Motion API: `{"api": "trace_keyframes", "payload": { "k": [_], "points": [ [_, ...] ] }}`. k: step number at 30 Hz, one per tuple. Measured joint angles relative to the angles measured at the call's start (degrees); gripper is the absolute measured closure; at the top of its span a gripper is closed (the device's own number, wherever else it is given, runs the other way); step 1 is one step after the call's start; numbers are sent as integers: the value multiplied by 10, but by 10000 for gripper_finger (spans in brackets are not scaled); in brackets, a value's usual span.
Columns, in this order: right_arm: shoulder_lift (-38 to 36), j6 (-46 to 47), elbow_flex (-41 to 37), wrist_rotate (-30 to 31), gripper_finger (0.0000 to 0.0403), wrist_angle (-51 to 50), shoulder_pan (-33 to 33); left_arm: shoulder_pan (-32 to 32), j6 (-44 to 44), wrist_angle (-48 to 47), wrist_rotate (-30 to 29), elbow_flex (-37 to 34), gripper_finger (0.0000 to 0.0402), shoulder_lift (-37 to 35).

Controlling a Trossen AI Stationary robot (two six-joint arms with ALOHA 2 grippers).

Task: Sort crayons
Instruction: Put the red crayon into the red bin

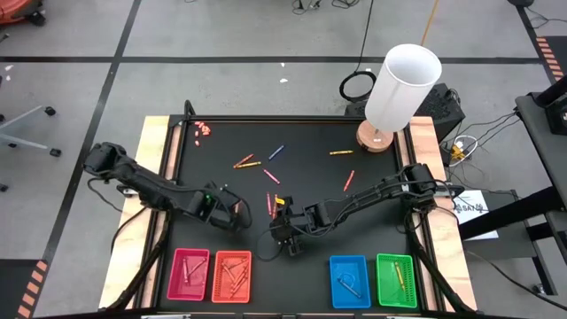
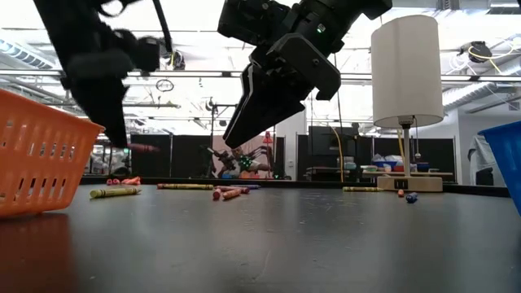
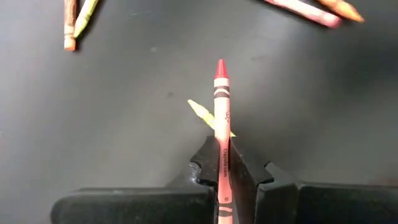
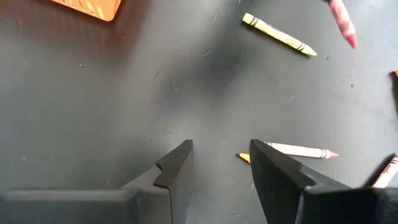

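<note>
left gripper [image 3: 221, 177] clamped on 1 red crayon [image 3: 221, 118], point sticking straight out ahead. right gripper [image 4: 221, 163] part open, empty, hanging near loose crayons [image 1: 270, 175].

A black table [image 1: 310, 177] carries scattered crayons [image 1: 247, 162], four coloured trays [image 1: 232, 276] and a white lamp [image 1: 400, 89]

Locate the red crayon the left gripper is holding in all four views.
High view: hidden under the left gripper, left of table centre.
Low view: red crayon pokes sideways from that gripper, upper left.
Left wrist view: red crayon clamped between the fingers, tip pointing away.
Right wrist view: cannot tell; a reddish crayon tip sits at the frame's edge.
Shared landmark: orange tray, also in the low and right wrist views.
</note>
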Motion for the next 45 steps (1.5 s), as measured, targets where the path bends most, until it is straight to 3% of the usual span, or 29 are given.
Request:
{"api": "trace_keyframes", "payload": {
  "k": [13,27,45],
  "points": [
    [0,6,0,0,261,4,1,-106,6,-59,-9,100,384,0],
    [0,19,0,0,261,95,5,-178,29,-94,-17,105,384,0],
    [0,17,0,1,261,99,5,-178,374,-97,-19,105,384,0]
  ]
}}
